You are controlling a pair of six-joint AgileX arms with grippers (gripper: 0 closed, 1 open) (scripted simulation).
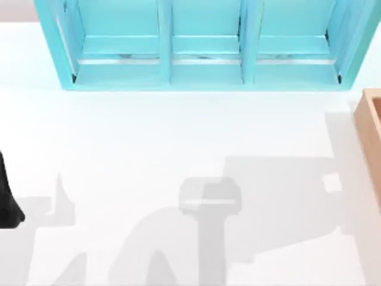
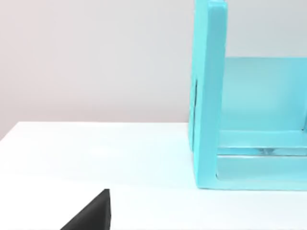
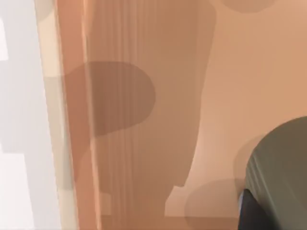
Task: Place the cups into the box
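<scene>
Over the wooden box (image 3: 144, 96) interior, olive-grey cup (image 3: 283, 163) close against a dark part of the right arm; jaw state impossible to tell. Best lowered clear of the box wall, upright, before release. Left arm (image 1: 7, 202) parked far from the box.

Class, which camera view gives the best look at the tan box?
The right wrist view: the box shows its wall and floor up close, with the olive-grey cup inside. The top view catches its corner at the right edge.

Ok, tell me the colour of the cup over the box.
Dark olive-grey cup, clearest in the right wrist view.
</scene>
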